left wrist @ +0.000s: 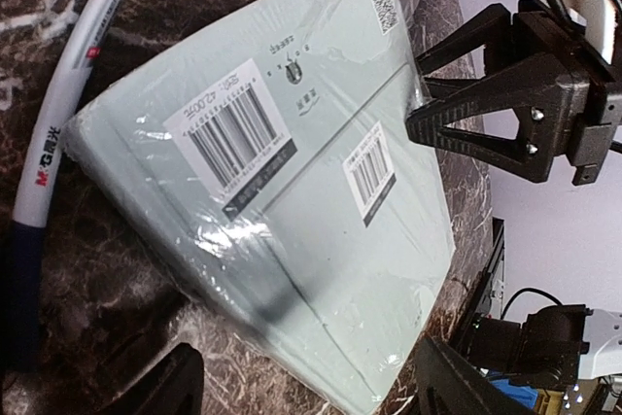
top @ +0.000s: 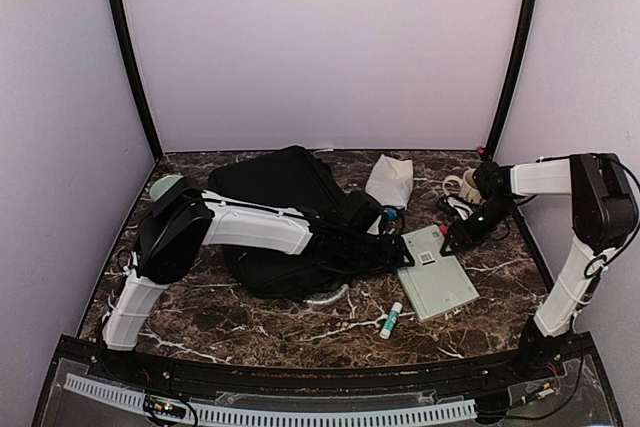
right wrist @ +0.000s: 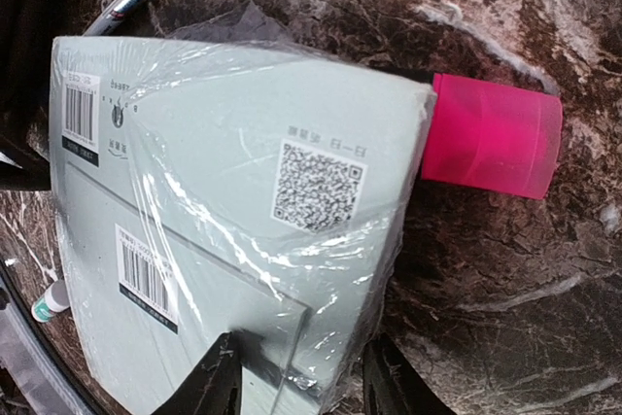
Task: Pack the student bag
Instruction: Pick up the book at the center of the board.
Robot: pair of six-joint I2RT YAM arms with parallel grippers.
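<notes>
Backpack (top: pixel 275 182) lay slumped left of centre on the marble table (top: pixel 250 332); just beside it, left gripper (left wrist: pixel 306 381) and right gripper (right wrist: pixel 303 376) both stood open, straddling opposite edges of the wrapped green notebook (top: pixel 436 272).

I see my left arm (top: pixel 250 227) hiding the bag's (top: pixel 270 177) middle. In the right wrist view the bottom edge crops my right fingers (right wrist: pixel 212 388); the notebook (right wrist: pixel 233 201) covers the pink cap's (right wrist: pixel 491 138) left end.
</notes>
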